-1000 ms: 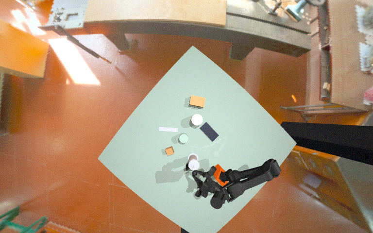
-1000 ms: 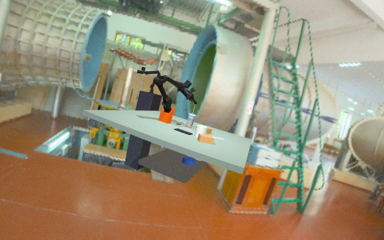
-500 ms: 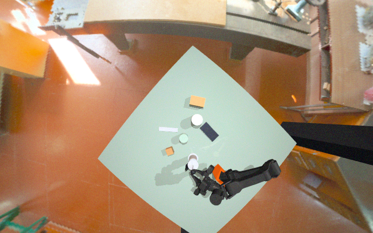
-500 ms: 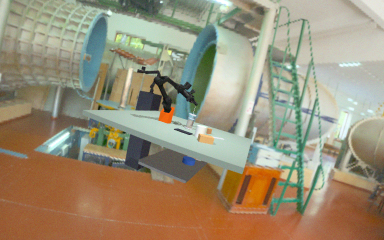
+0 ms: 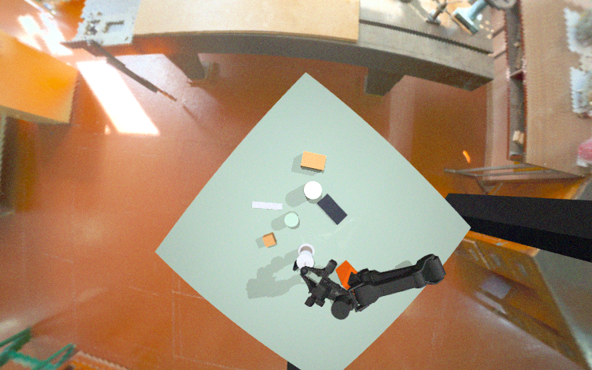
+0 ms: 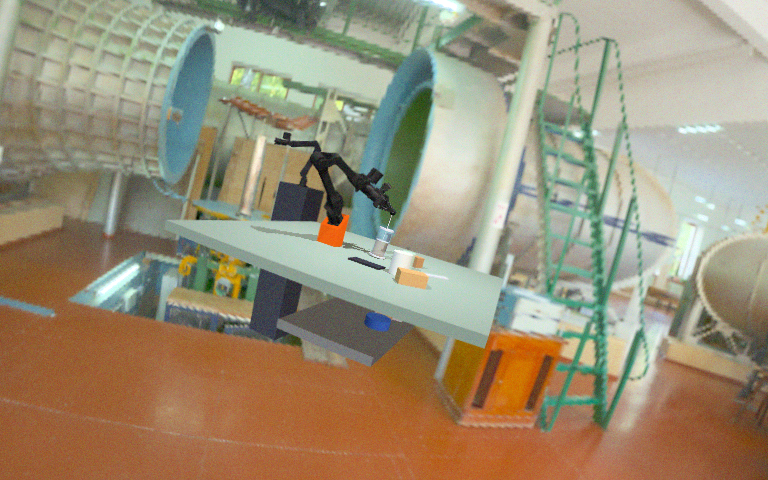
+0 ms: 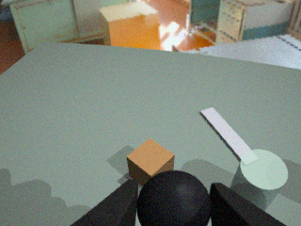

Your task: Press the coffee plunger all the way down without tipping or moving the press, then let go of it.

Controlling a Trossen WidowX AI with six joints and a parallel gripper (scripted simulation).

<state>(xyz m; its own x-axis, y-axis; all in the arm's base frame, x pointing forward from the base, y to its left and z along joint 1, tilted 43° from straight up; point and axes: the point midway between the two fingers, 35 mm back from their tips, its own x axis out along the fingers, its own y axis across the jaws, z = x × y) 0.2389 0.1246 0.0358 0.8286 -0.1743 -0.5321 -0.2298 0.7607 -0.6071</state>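
Orange cube point(image 7: 150, 160) — beyond clawed knob point(image 7: 173, 206)

You've got a black plunger knob point(image 7: 173, 206) between black fingers, a pale green table point(image 5: 384, 209), an orange arm base point(image 5: 345, 271), a tan cube point(image 7: 150, 160), a navy slab point(image 5: 331, 209), a white strip point(image 5: 267, 205) and a white cylinder point(image 5: 312, 190).

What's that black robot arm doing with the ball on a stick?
The robot's gripper is squeezing the black ball knob on top of a coffee press. It wants to push that plunger down into the press. The thin rod under the knob shows above the lid, so the plunger isn't all the way down yet. The press stands upright on the table, near a small orange cube.
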